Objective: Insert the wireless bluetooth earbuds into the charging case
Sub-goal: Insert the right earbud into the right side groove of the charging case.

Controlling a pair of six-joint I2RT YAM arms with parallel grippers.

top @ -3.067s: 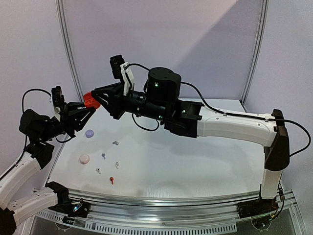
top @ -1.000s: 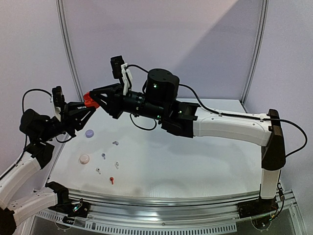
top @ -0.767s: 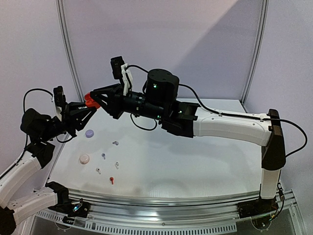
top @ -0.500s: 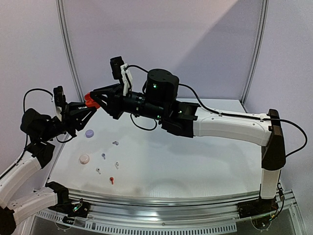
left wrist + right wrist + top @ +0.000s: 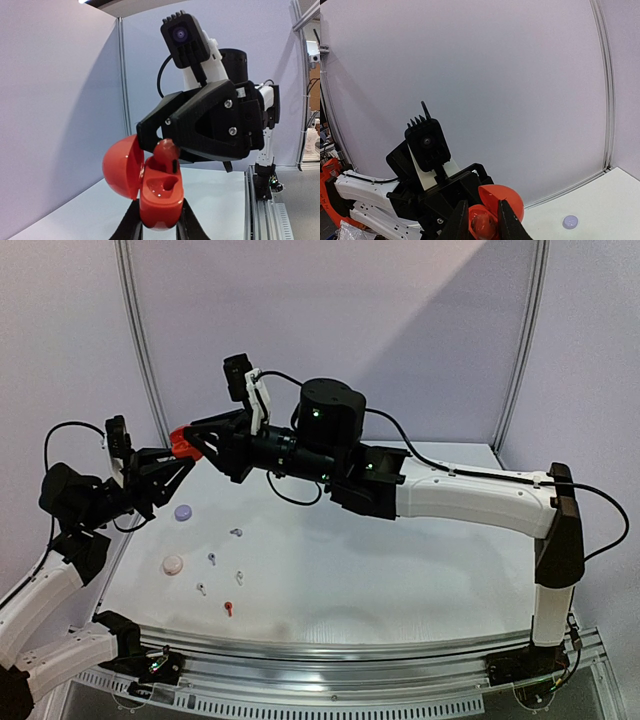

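My left gripper (image 5: 176, 456) is shut on an open red charging case (image 5: 161, 195) and holds it high above the table's left. Its lid (image 5: 120, 167) hangs open to the left and one slot (image 5: 169, 184) shows empty. My right gripper (image 5: 197, 441) is loosening its hold on a red earbud (image 5: 166, 149) at the case's far slot, touching the rim. In the right wrist view the earbud (image 5: 482, 225) sits between my fingers (image 5: 460, 220), in front of the lid (image 5: 504, 196). A second red earbud (image 5: 228, 607) lies on the table.
On the table below lie a lilac case (image 5: 183, 511), a pale pink-white case (image 5: 173, 564), two lilac-grey earbuds (image 5: 236, 532) (image 5: 211, 558) and two white earbuds (image 5: 240, 577) (image 5: 201, 589). The table's left edge runs under my left arm.
Over three seconds my right gripper has barely moved with the red earbud at the case mouth. My left gripper holds the case nearly still.
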